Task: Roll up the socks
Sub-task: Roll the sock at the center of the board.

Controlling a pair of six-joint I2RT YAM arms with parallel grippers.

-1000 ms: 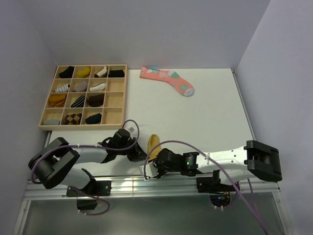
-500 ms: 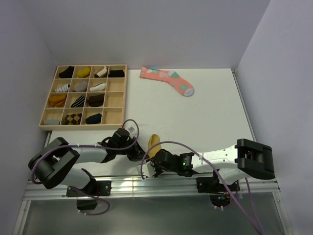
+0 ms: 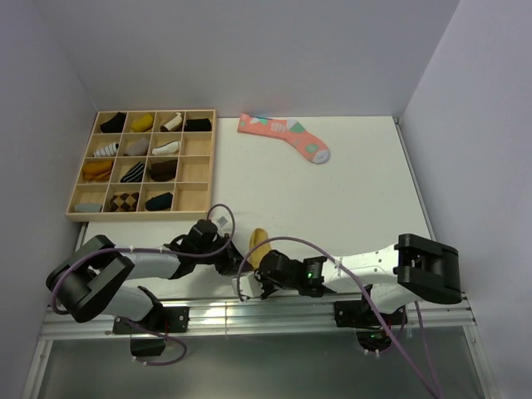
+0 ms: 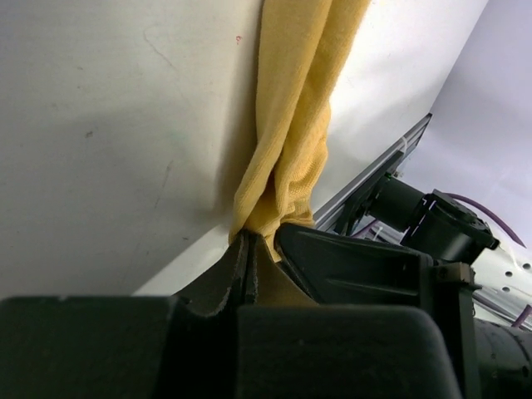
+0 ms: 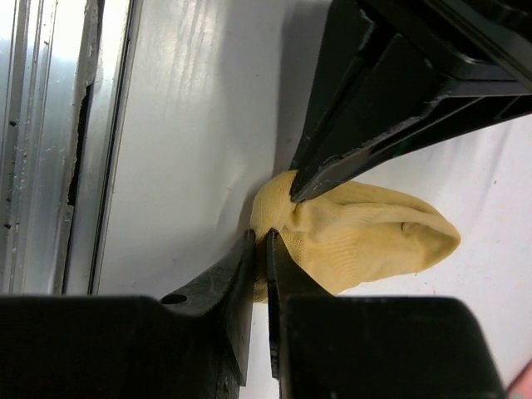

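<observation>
Mustard-tan sock (image 3: 260,242) lies on the table (image 3: 349,208) near its front edge, between the arms. The left tool (image 4: 251,252) pinches its bunched near end tight. The right tool (image 5: 260,249), jaws almost together, nips that same end just beside it.

Ribbed knit sock (image 4: 301,125), matt table (image 4: 100,125)
</observation>
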